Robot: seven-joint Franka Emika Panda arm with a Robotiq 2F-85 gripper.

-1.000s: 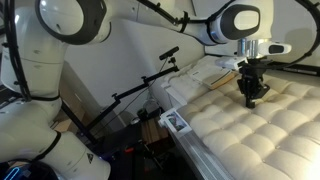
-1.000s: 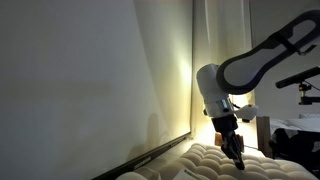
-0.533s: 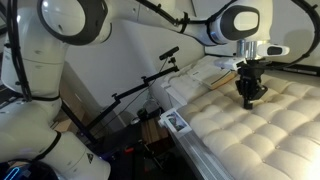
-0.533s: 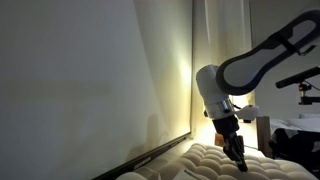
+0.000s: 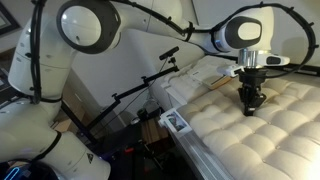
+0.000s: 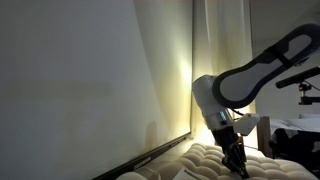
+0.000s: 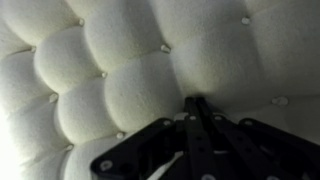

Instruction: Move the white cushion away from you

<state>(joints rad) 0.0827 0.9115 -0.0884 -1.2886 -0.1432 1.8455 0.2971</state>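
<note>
**One quilted pad, my closed fingers down on it**

Closest to me, the wrist view is filled with the white cushion point(image 7: 120, 85): puffy tufted squares with small buttons at the dimples. My gripper point(image 7: 196, 102) comes in from the bottom of that view. Its black fingers point(image 7: 150, 150) are drawn together with no gap between them, and the tips are sunk into a seam between squares. I cannot tell whether any fabric is caught between the tips.

In an exterior view my gripper point(image 5: 250, 106) points down at a slant onto the white cushion point(image 5: 260, 135). The cushion spreads over the whole right side like a mattress, and my own white arm point(image 5: 90, 25) arches over it. Just beside the cushion's near edge lies a small white-and-black object point(image 5: 175, 122) that is too small to name. Past it a black tripod-like stand point(image 5: 140, 92) leans beside my base. None of this shows in the wrist view.

In an exterior view from low down, only a strip of the cushion point(image 6: 205, 160) shows, with my gripper point(image 6: 238, 166) pressed on it. Behind is a pale wall point(image 6: 90, 80), brightly lit at a vertical seam. A dark stand point(image 6: 305, 85) is at the far right.
</note>
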